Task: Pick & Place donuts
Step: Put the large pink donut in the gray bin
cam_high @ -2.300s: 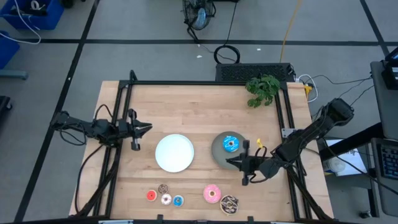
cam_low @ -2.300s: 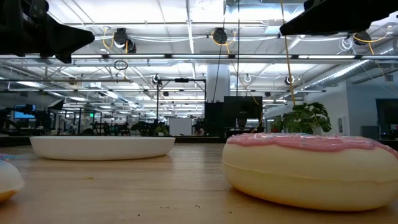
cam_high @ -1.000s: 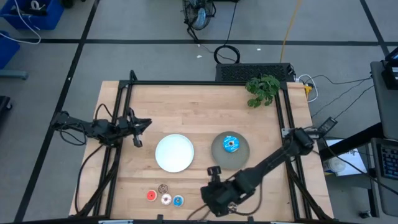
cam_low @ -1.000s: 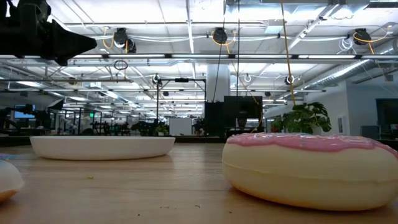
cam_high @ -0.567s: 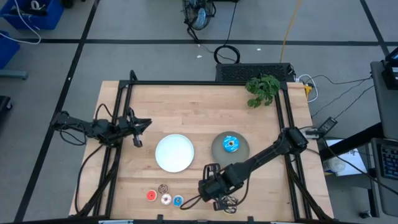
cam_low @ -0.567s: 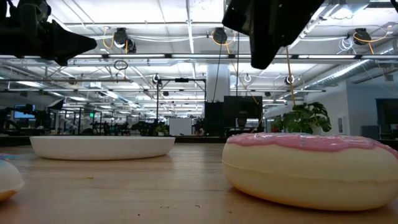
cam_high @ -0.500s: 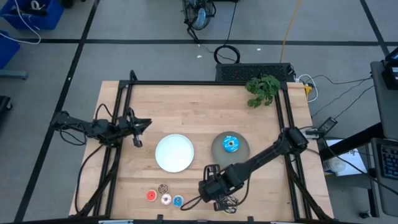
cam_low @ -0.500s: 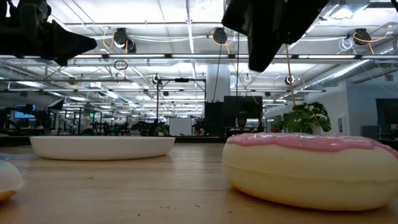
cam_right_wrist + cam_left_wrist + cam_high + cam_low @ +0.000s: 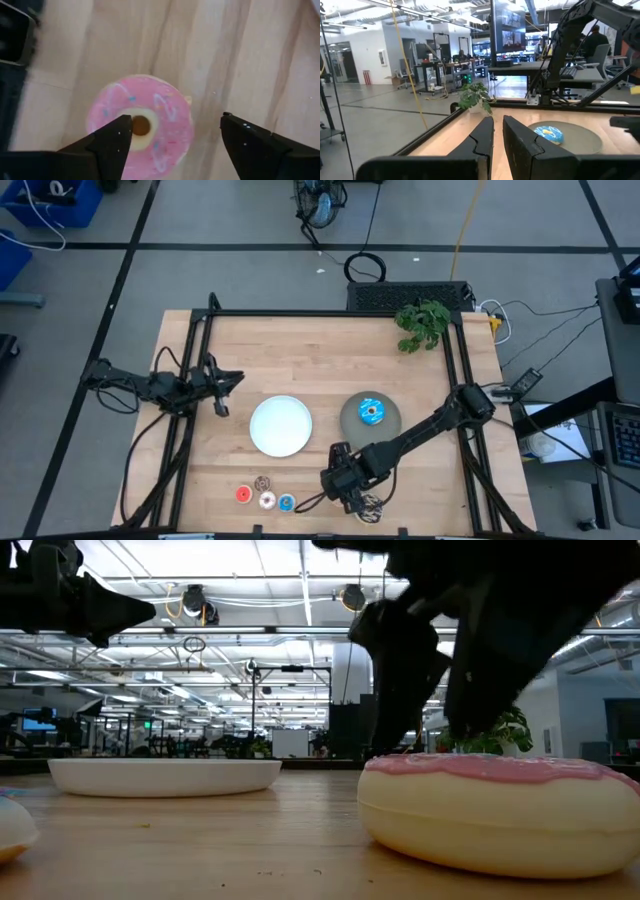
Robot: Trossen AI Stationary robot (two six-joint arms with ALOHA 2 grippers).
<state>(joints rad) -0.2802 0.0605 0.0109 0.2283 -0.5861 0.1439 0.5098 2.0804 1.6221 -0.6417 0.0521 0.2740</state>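
Observation:
A pink donut lies flat on the wooden table near its front edge. My right gripper hangs open just above it, pointing down, one finger over the donut's hole and the other beyond its rim; the low view shows both fingers close over the donut's top. The brown sprinkled donut lies beside it. A blue donut rests on the grey plate. Several tiny donuts lie at the front left. My left gripper waits shut at the table's left.
A round white plate sits mid-table, left of the grey one. A green plant stands at the far right corner. Black frame rails run along the table's left and right sides. Bare wood lies behind both plates.
My right gripper has come down over the pink donut, from above the low view's top to just over the donut. Its fingers, one dark mass half a second ago, now stand apart: it has opened. The donuts have not moved.

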